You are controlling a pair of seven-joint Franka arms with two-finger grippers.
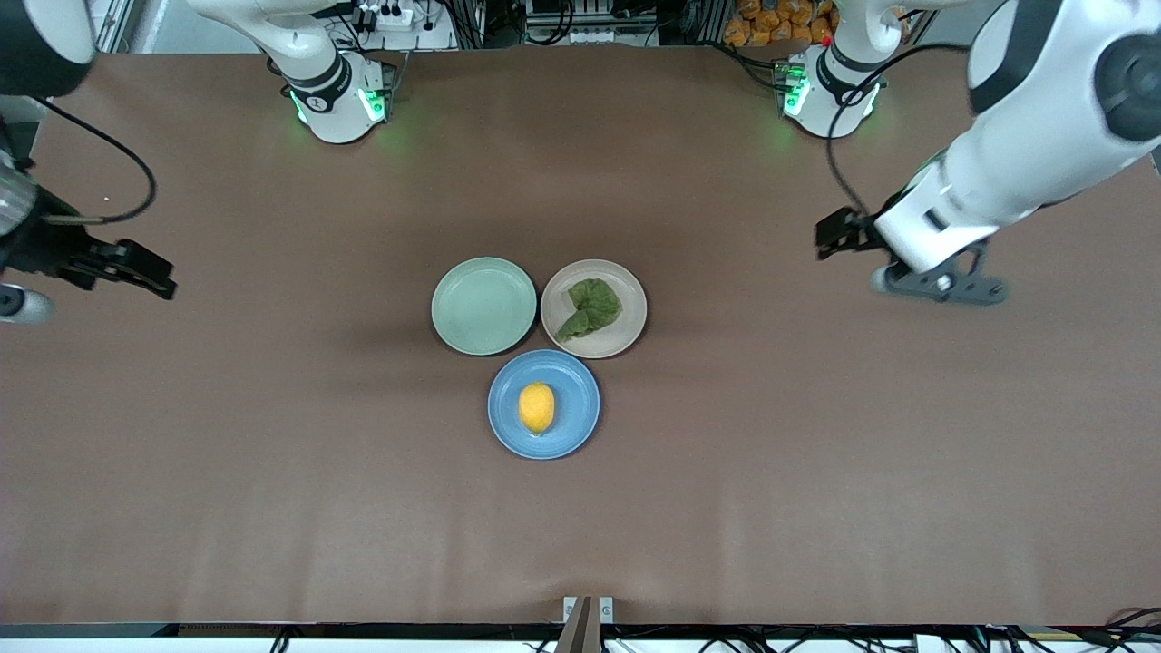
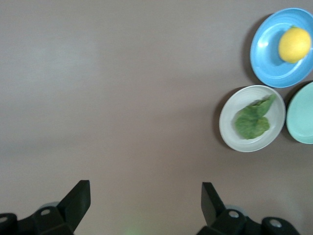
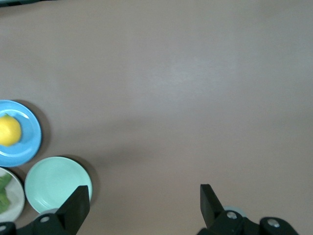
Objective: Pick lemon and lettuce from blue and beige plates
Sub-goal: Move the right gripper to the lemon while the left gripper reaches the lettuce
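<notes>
A yellow lemon (image 1: 536,407) lies on the blue plate (image 1: 580,426), the plate nearest the front camera. A green lettuce leaf (image 1: 591,307) lies on the beige plate (image 1: 637,313). My left gripper (image 1: 833,234) hovers open and empty over bare table toward the left arm's end, well away from the plates. My right gripper (image 1: 141,269) hovers open and empty over the right arm's end. The left wrist view shows the lemon (image 2: 294,44), the lettuce (image 2: 252,121) and the open left gripper (image 2: 145,196). The right wrist view shows the lemon (image 3: 9,130) and the open right gripper (image 3: 145,198).
An empty pale green plate (image 1: 483,306) sits beside the beige plate, toward the right arm's end, touching both other plates. It also shows in the right wrist view (image 3: 56,183). A brown cloth covers the table (image 1: 272,472).
</notes>
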